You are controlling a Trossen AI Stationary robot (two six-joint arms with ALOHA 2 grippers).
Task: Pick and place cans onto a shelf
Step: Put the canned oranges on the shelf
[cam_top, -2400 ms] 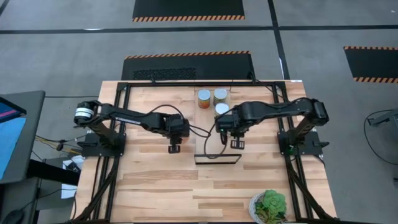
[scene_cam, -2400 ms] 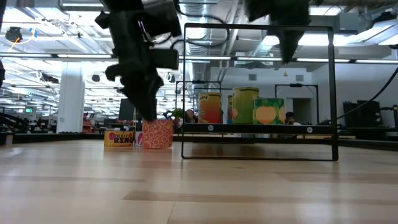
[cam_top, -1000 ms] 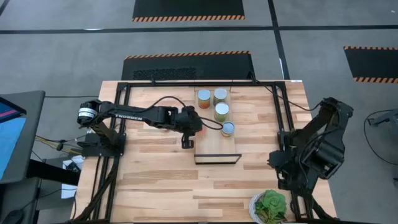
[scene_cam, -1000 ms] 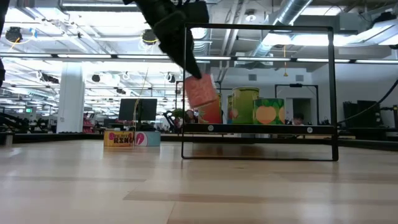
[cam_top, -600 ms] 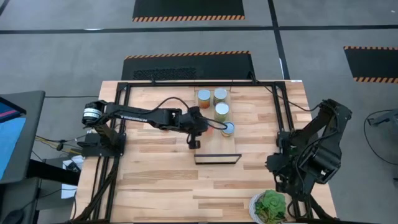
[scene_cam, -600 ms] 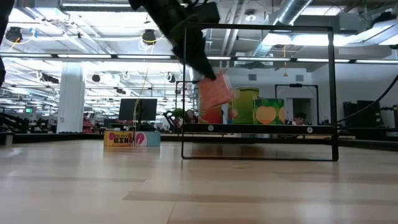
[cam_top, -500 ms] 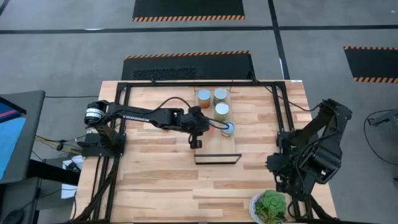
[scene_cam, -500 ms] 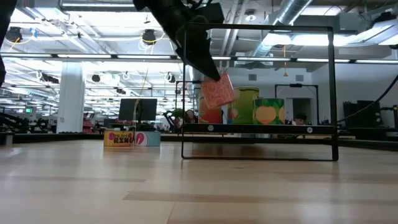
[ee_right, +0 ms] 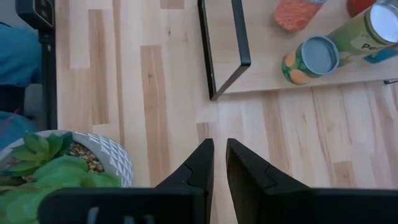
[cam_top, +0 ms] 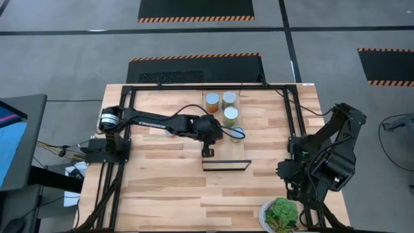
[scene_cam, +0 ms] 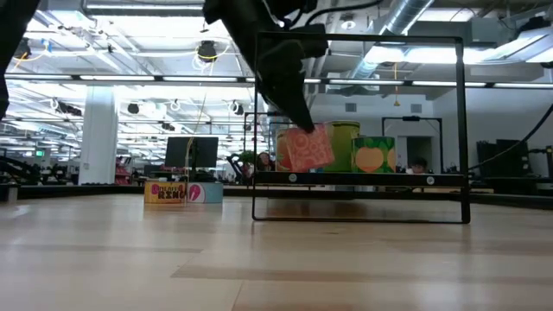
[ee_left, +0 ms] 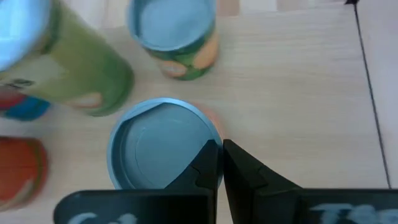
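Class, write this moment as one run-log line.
left gripper: shut on red can, tilted over shelf | right gripper: partly open, parked beside plant

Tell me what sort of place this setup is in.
Probably a robotics lab or industrial workspace: exposed ceiling ducts and strip lights in the low view, hazard-striped floor mats around the plank table, and a monitor behind.

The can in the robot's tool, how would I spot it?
Find the pale wooden shelf in the middle of the table. The left tool hangs over it, pinching the pinkish-red can. It is the only one tilted and lifted; the other cans stand upright.
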